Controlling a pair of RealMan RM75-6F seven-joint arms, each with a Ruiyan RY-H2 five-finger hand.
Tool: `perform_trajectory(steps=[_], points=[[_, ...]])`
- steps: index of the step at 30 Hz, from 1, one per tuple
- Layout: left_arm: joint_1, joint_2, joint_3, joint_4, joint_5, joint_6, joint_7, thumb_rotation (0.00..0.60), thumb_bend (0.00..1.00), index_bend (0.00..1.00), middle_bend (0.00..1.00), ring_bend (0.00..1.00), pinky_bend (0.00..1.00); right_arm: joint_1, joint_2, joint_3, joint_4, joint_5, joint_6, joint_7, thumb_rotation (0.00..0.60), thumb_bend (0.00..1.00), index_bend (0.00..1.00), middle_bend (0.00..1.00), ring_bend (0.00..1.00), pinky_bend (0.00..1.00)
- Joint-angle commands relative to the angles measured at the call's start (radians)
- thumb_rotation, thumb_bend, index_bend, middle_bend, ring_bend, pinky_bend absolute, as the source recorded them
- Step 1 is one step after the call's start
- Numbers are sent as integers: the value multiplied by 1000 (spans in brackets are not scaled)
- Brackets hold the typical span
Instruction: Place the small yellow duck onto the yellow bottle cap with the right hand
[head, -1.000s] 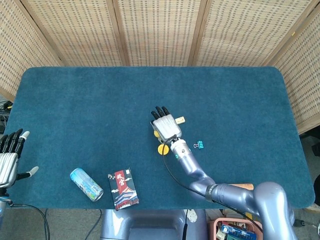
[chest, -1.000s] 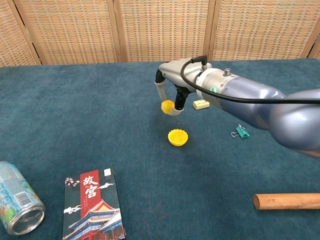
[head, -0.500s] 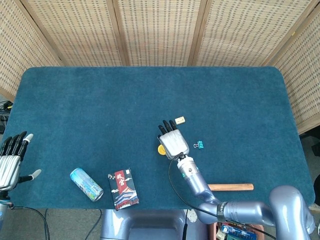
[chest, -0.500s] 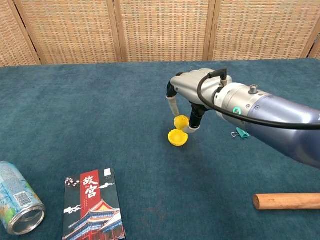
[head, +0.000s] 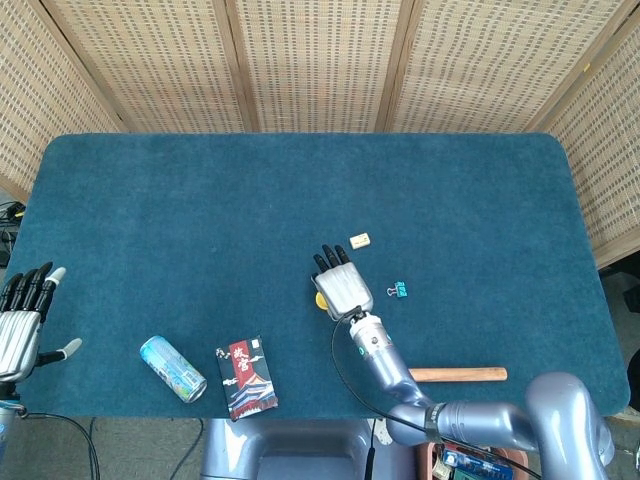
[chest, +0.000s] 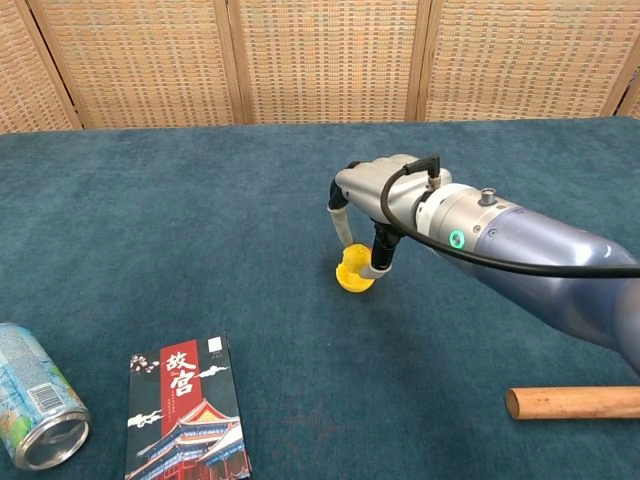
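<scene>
Small yellow duck (chest: 352, 259), a rounded, smooth-looking plastic toy, pinched between the downturned fingers (chest: 379, 256) of the right hand (chest: 372, 200) and lowered directly onto the yellow bottle cap (chest: 350, 278). In the chest view duck and cap merge into one yellow mass, so the duck appears to touch or sit in the cap; whether its weight already rests there cannot be told. In the head view the hand covers the duck, and only an edge of the cap (head: 320, 299) shows beside it.

Progress, as judged: the carry and the alignment look complete, and the placing is at or near contact. What is left is to let go of the duck and lift the hand away without tipping it.

The cap is a shallow dish with a scalloped, fluted rim, likely light enough to slide on the cloth. The desk (chest: 150, 220) is covered in a dark teal, short-pile fabric.

Around these: a small cream block (head: 360, 239) and a teal binder clip (head: 399, 290) lie near the hand; a plain wooden rod (chest: 571, 402) lies well to the right; a printed booklet (chest: 186, 408) and a drinks can (chest: 36, 410) on its side sit at the front left. The left hand (head: 22, 315) hovers at the desk's left edge, fingers spread, holding nothing.
</scene>
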Motion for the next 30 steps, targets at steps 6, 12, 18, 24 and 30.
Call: perform_trajectory(steps=[6, 12, 18, 24, 30], points=[[3, 3, -3, 1, -1, 8, -4, 600, 105, 0, 0, 0, 0, 18, -42, 3, 85, 23, -42, 17, 600, 204, 562, 144, 0, 81], [2, 2, -3, 1, -3, 4, -4, 600, 105, 0, 0, 0, 0, 22, -48, 3, 98, 35, -55, 18, 600, 204, 562, 144, 0, 81], [3, 3, -3, 0, -1, 7, -4, 600, 105, 0, 0, 0, 0, 25, -49, 1, 100, 44, -62, 14, 600, 196, 510, 130, 0, 82], [3, 5, -2, -3, 1, 6, -5, 600, 104, 0, 0, 0, 0, 30, -49, 4, 89, 51, -53, 2, 600, 195, 314, 20, 0, 82], [6, 7, -4, -3, 1, 14, -11, 600, 105, 0, 0, 0, 0, 36, -39, 6, 69, 44, -32, -17, 600, 195, 234, 0, 0, 82]])
